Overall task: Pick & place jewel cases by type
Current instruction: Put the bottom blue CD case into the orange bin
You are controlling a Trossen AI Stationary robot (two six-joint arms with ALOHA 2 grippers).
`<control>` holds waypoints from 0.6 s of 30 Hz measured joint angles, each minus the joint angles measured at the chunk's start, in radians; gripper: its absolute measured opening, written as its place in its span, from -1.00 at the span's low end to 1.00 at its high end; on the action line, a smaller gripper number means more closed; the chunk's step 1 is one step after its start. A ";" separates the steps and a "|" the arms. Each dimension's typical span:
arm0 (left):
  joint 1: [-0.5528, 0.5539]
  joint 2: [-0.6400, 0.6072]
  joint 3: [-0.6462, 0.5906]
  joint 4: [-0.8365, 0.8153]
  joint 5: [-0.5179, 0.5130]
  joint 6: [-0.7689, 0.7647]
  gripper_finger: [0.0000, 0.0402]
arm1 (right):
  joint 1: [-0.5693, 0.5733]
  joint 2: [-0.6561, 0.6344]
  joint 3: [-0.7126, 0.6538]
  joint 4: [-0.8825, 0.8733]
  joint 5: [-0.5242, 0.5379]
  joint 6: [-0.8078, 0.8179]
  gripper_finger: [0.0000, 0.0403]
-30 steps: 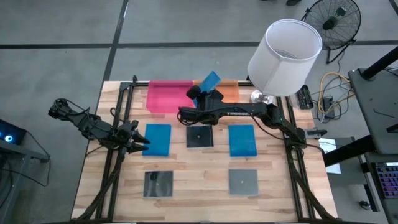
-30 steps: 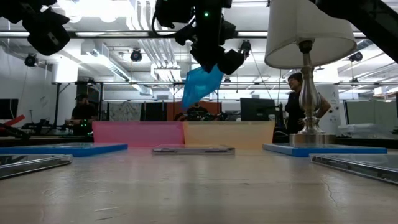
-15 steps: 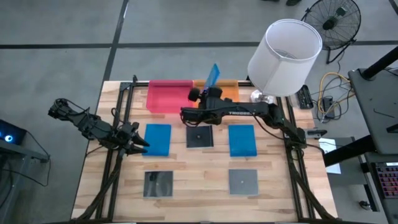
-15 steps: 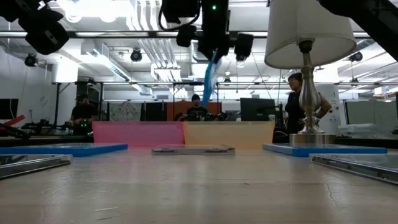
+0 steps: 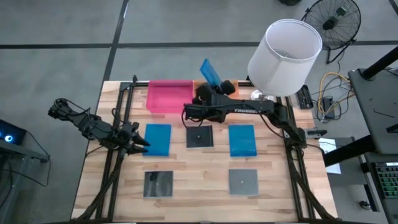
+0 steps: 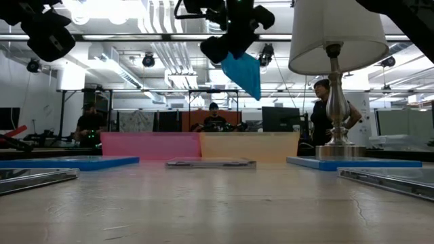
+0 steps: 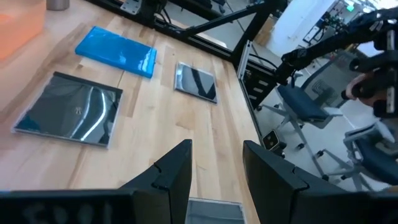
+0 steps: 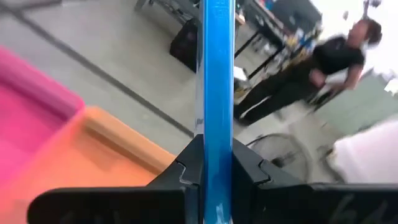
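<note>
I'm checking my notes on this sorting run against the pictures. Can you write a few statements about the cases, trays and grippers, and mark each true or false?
1. The right gripper holds a blue jewel case in the air. True.
2. That case is above the pink tray. False: it is over the orange tray.
3. Three blue cases lie on the table. False: two lie there, one on the left and one on the right.
4. Three dark square cases lie on the table. True.
5. The left gripper holds a dark case. False: it holds nothing, beside the left blue case.
</note>
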 joint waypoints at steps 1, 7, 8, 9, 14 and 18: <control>0.000 0.001 -0.001 0.002 -0.001 -0.009 -0.37 | 0.000 0.000 -0.003 -0.002 0.005 -0.037 -0.86; 0.000 0.010 -0.001 0.013 -0.037 -0.035 -0.37 | 0.006 0.000 -0.008 -0.002 0.012 -0.221 -0.86; 0.000 0.010 -0.001 0.013 -0.046 -0.037 -0.37 | 0.007 0.000 -0.009 0.000 0.012 -0.250 -0.86; 0.000 0.010 -0.001 0.013 -0.061 -0.037 -0.37 | 0.007 0.000 -0.012 0.004 0.012 -0.285 -0.86; 0.000 0.010 -0.001 0.014 -0.103 -0.039 -0.37 | 0.006 0.000 -0.061 0.012 0.012 -0.473 -0.86; 0.000 0.012 -0.001 0.014 -0.103 -0.038 -0.37 | 0.006 0.001 -0.153 0.020 0.010 -0.535 -0.86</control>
